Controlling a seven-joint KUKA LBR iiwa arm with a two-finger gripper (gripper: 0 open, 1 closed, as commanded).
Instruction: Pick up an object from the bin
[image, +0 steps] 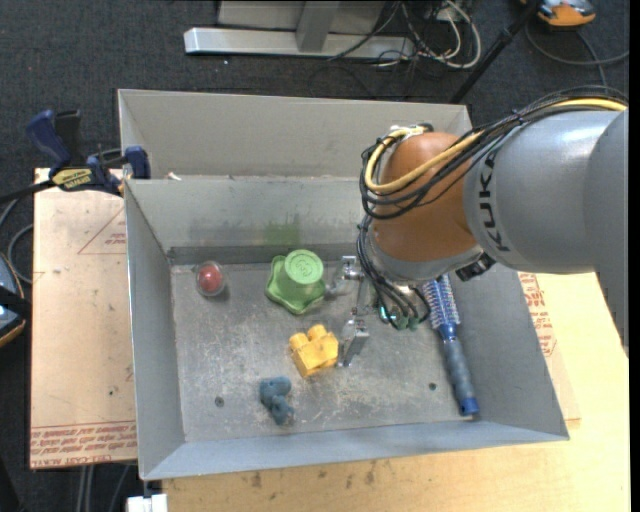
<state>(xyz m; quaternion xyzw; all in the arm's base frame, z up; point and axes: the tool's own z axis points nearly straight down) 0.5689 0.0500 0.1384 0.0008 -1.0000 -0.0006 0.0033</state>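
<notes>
- The gripper hangs low over the bin floor, its fingers spread wide.
- The yellow block lies mid-bin, just left of the nearer finger.
- The green cup sits beside the farther finger.

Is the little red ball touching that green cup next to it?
Apart. The camera view shows a strip of bare grey bin floor between the red ball and the green cup.
</notes>
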